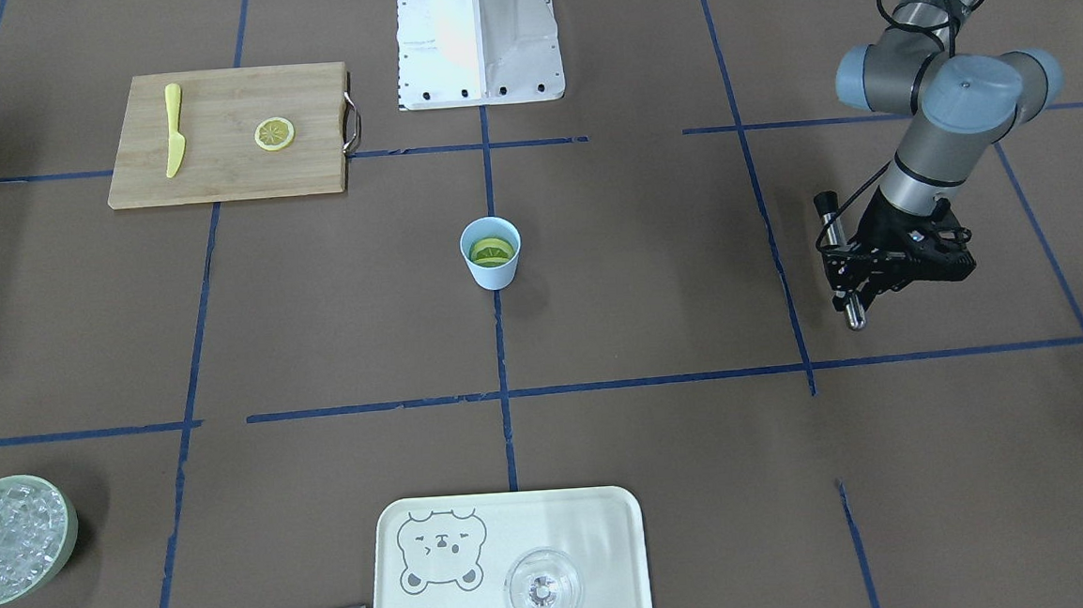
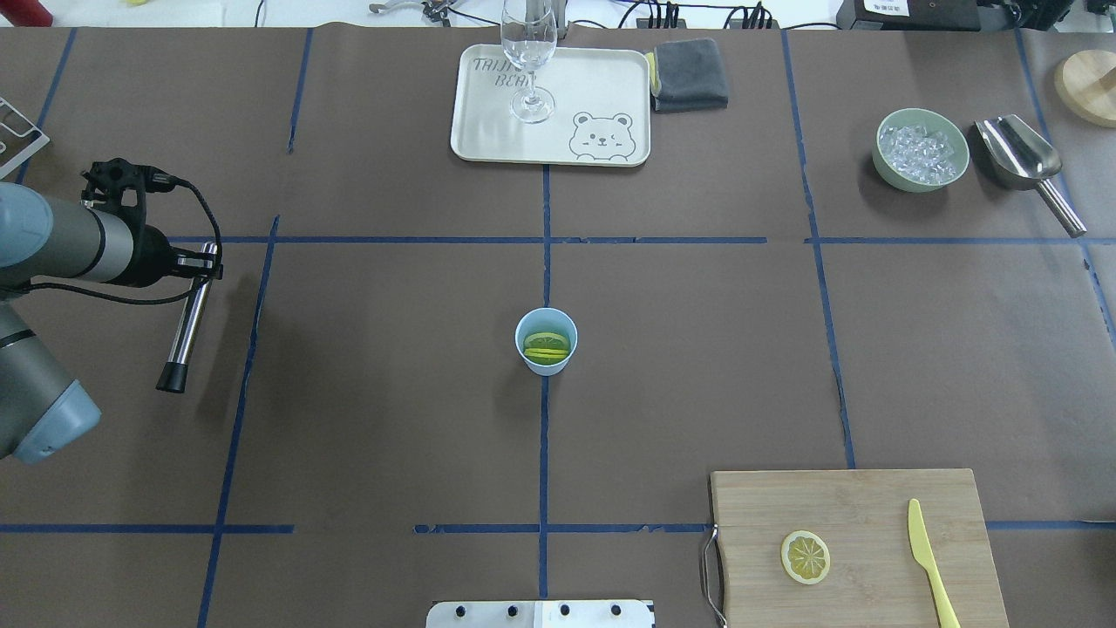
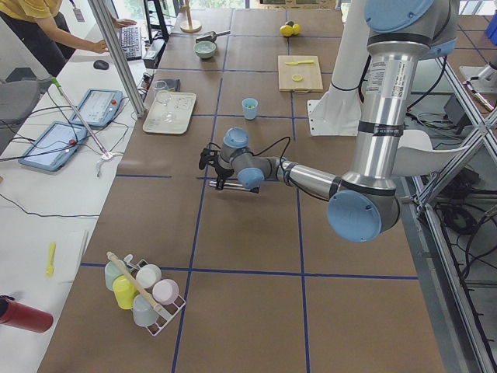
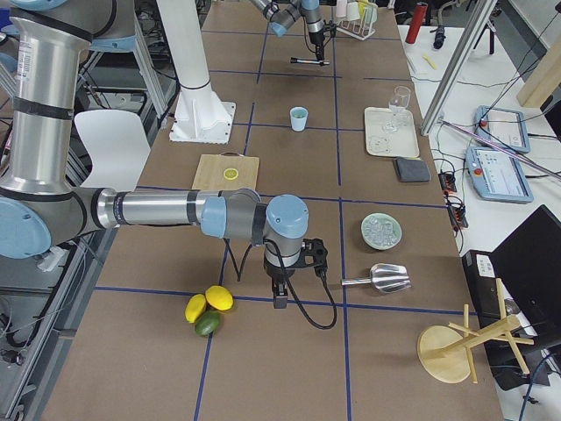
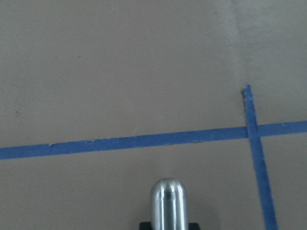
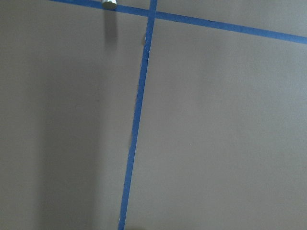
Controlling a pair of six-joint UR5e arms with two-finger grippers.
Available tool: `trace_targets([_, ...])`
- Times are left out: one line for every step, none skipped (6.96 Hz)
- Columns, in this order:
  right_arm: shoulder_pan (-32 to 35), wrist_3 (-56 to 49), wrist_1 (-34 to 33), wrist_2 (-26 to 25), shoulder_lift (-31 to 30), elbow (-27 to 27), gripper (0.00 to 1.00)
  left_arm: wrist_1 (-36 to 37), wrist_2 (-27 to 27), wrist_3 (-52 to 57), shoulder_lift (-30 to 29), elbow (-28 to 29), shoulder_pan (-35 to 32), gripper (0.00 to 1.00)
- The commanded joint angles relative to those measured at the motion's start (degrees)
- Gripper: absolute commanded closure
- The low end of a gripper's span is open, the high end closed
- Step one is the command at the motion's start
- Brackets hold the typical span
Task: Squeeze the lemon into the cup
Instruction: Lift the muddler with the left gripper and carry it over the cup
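Note:
The light blue cup (image 1: 492, 267) stands upright at the table's centre, also in the overhead view (image 2: 546, 365). A lemon slice (image 1: 490, 250) lies inside it, seen from above too (image 2: 547, 345). A second lemon slice (image 1: 274, 133) lies flat on the cutting board (image 2: 859, 506). My left gripper (image 1: 915, 258) hovers low over bare table far to the cup's side, with a metal rod (image 2: 187, 318) held between its fingers. My right gripper (image 4: 294, 254) shows only in the exterior right view, far from the cup and empty, but I cannot tell whether it is open or closed.
A yellow toy knife (image 1: 174, 129) lies on the board. A tray (image 2: 488, 131) with a clear glass (image 2: 529, 61), a grey cloth (image 2: 690, 74), a green bowl of ice (image 2: 922, 148) and a metal scoop (image 2: 1024, 157) sit at the far edge. Whole fruits (image 4: 209, 307) lie near my right arm.

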Motion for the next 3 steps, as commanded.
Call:
trace_targets([0.0, 0.0, 0.0, -0.1, 0.0, 0.0, 0.00, -1.1, 8.9, -0.1, -5.8, -4.5, 0.0, 1.00])
trace_targets([0.0, 0.0, 0.0, -0.1, 0.0, 0.0, 0.00, -1.8, 12.8, -0.1, -11.1, -4.8, 0.1, 1.00])
trace_targets([0.4, -0.1, 0.0, -0.1, -0.1, 0.0, 0.00, -6.8, 12.9, -0.6, -14.9, -5.2, 0.1, 1.00])
